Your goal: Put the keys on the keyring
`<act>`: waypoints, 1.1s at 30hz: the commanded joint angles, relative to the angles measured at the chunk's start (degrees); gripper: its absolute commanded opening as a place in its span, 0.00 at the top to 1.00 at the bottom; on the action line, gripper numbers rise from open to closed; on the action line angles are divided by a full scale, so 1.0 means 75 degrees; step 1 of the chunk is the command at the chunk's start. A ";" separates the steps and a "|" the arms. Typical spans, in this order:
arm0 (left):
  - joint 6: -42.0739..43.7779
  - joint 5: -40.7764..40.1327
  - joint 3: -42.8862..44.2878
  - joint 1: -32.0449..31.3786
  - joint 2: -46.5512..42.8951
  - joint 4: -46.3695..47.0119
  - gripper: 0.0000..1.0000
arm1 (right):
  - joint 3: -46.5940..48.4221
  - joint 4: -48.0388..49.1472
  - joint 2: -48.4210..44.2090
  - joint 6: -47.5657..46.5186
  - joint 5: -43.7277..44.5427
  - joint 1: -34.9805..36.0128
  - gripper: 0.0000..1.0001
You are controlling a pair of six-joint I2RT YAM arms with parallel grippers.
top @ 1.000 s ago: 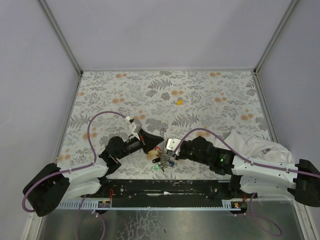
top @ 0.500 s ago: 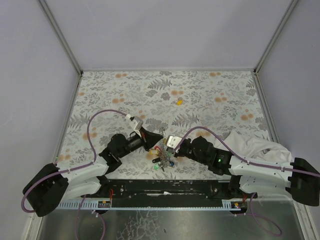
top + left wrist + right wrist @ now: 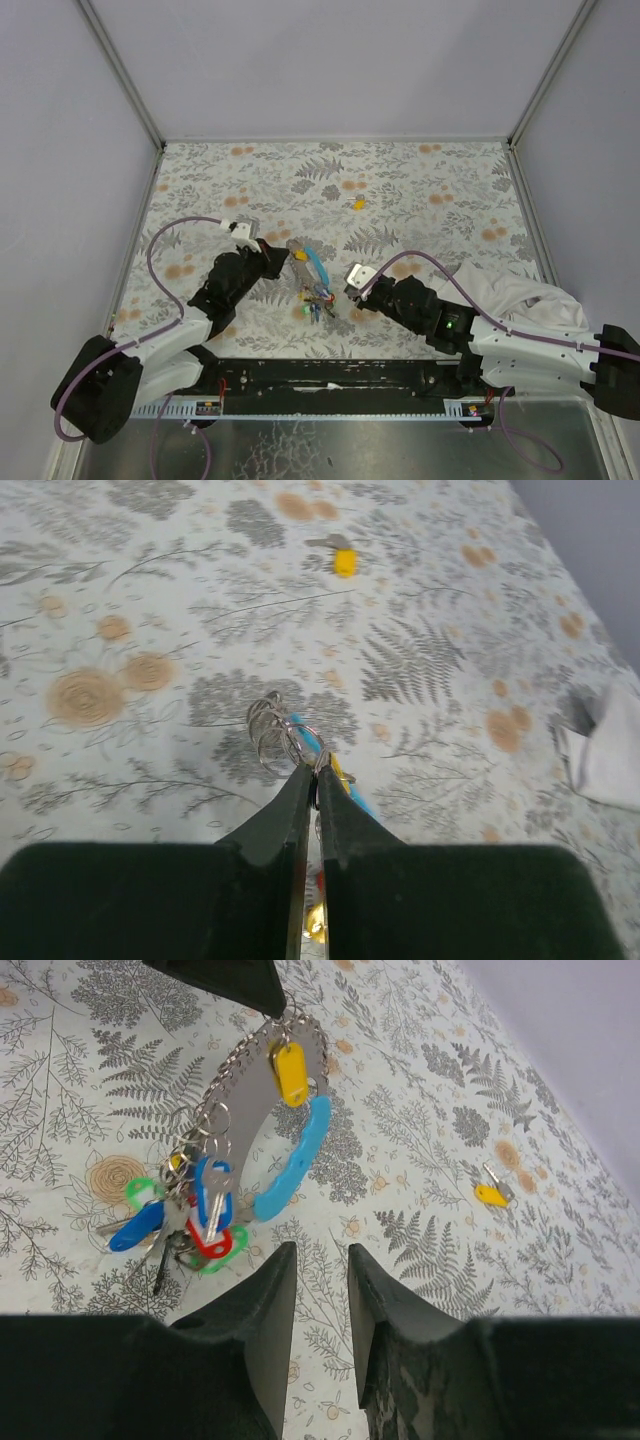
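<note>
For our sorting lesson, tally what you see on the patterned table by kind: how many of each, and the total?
tools: 2 (left tool, right tool)
keyring with its hanging keys: 1
loose yellow key: 1
light-blue curved strip: 1
white cloth: 1
total: 6

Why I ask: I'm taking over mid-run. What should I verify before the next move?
1. Left pincer shut on the keyring: ok.
2. Right pincer open with nothing between its fingers: ok.
3. Loose yellow key in view, lying alone on the table, far from both pincers: ok.
4. Key cluster hanging free of the table: cannot tell.
5. Keyring's coil spread open for threading: cannot tell.
6. Right pincer lined up on the loose yellow key: not ok, it faces the cluster.
</note>
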 commanded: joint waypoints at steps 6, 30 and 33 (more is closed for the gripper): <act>-0.0252 -0.0023 0.0000 0.0922 0.0848 0.0460 0.79 | -0.0211 0.0219 -0.0353 0.0899 0.0555 -0.0040 0.65; 0.0040 -0.0518 0.2221 0.0996 -0.3928 -0.6133 0.00 | 0.0905 -0.2341 -0.0582 0.3081 0.1589 -0.2574 0.35; 0.0566 -0.0397 0.2836 0.0999 -0.3889 -0.6866 0.00 | 0.1127 -0.2972 -0.0797 0.3401 0.1629 -0.3254 0.23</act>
